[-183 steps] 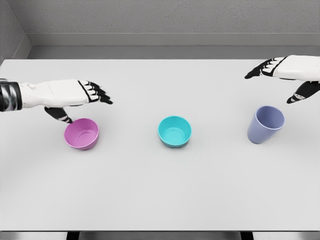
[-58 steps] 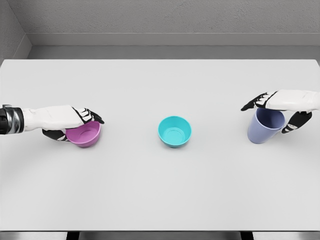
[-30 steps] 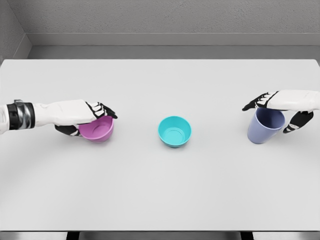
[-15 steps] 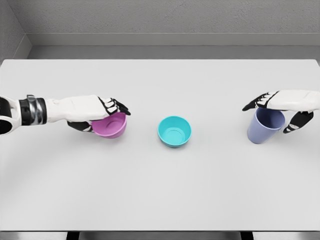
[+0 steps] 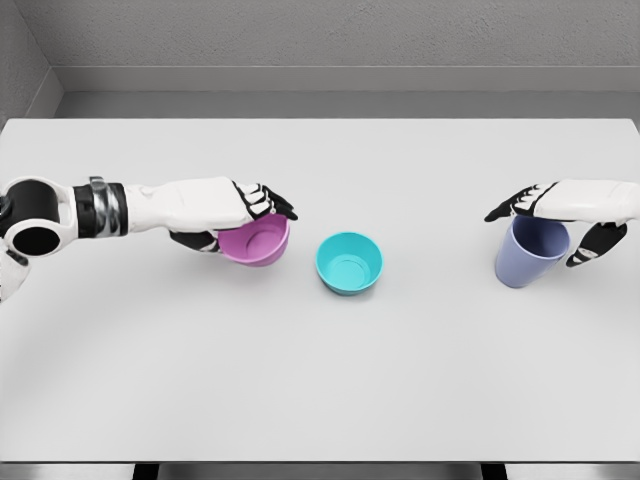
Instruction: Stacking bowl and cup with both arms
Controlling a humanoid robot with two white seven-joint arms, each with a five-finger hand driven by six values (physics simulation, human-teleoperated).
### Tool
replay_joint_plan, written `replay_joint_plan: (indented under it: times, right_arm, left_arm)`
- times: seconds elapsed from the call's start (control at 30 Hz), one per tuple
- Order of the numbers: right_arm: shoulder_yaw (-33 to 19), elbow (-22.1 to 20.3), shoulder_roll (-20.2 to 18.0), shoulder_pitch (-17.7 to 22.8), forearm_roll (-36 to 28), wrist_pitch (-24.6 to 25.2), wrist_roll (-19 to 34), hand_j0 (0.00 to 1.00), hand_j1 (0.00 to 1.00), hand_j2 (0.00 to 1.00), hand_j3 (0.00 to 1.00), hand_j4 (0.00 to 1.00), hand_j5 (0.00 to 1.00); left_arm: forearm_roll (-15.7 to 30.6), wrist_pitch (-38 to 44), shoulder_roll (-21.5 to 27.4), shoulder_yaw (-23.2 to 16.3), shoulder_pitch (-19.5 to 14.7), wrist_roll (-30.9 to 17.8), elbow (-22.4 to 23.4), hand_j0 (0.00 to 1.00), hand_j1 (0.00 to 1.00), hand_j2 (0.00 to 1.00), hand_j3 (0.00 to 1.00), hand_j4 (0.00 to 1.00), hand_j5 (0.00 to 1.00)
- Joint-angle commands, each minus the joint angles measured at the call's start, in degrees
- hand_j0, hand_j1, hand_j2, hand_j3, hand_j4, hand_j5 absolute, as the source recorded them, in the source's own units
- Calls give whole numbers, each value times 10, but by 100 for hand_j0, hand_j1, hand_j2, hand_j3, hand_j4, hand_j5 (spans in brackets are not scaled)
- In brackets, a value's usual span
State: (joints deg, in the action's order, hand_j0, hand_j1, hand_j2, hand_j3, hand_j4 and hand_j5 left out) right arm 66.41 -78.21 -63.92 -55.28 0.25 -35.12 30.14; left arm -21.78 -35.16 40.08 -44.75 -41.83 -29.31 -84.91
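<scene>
The left hand [image 5: 228, 212] is clamped on the pink bowl [image 5: 256, 240]: its dark fingers [image 5: 272, 203] lie over the bowl's far rim and the thumb sits against the near outer wall on the left. The bowl is tilted a little, its opening turned toward the right, and it looks lifted off the counter [image 5: 320, 370], though how far cannot be told. The white left arm runs from the picture's left edge across to the hand, with a dark banded wrist section partway along.

Just beside the pink bowl, to its right and not touching it, stands the teal bowl [image 5: 349, 263], upright near the middle of the counter, its opening facing up.

The right hand [image 5: 560, 208] is open over the purple cup [image 5: 530, 251] at the right side of the counter. Its fingers reach over the cup's top rim toward the left, and the thumb is clear of the cup's right wall. The cup stands upright, its open mouth facing up, with its base on the counter. The right arm enters from the picture's right edge.

The cup stands well apart from the teal bowl.
</scene>
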Motion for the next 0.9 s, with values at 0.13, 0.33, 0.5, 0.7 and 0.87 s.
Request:
replay_joint_plan:
  times: [0.13,0.33,0.5,0.7,0.87]
  right_arm:
    - [-1,0,0,0,-3,1,0,100,100,100,100,100,100]
    - [-1,0,0,1,-3,1,0,100,100,100,100,100,100]
    - [-1,0,0,1,-3,1,0,100,100,100,100,100,100]
    - [0,0,0,1,-3,1,0,100,100,100,100,100,100]
    - [1,0,0,1,-3,1,0,100,100,100,100,100,100]
  left_arm:
    - [2,2,-21,-3,-3,0,0,51,51,51,51,51,51]
    - [-5,2,-44,-5,-13,-1,2,51,51,51,51,51,51]
    - [-13,2,-56,-6,-16,-1,2,51,51,51,51,51,51]
    - [-27,2,-76,-7,-24,-1,5,51,51,51,51,51,51]
    - [-29,2,-91,-26,-37,-1,10,52,52,52,52,52,52]
